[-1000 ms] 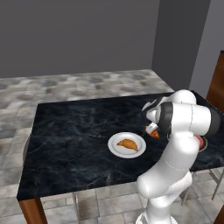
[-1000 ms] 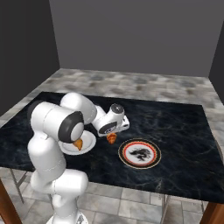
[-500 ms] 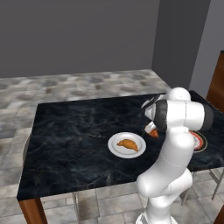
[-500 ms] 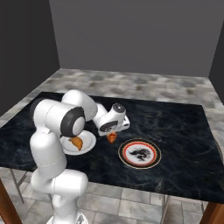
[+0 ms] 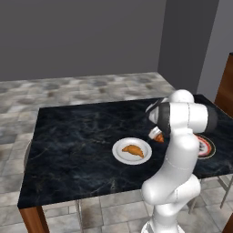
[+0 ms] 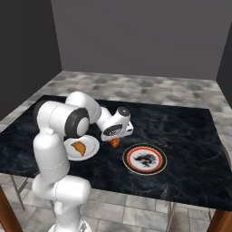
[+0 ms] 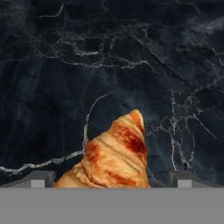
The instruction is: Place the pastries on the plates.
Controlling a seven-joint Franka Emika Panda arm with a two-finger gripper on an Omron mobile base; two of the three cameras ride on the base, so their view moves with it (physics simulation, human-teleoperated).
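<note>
The arm rose from the near table edge, bent at the elbow and reached down over the black marble table [image 6: 190, 136], its gripper [image 7: 111, 179] low above the top with the jaws spread wide on either side of a croissant [image 7: 116, 157] and not pressing it. That croissant was golden-orange, ridged and browned along its crest, one pointed tip aimed away from the hand. It lay on the bare marble between the two plates. The white plate [image 6: 93, 146] held the other croissant [image 6: 79, 147]. The red-rimmed plate [image 6: 145, 159] carried only its dark centre figure.
</note>
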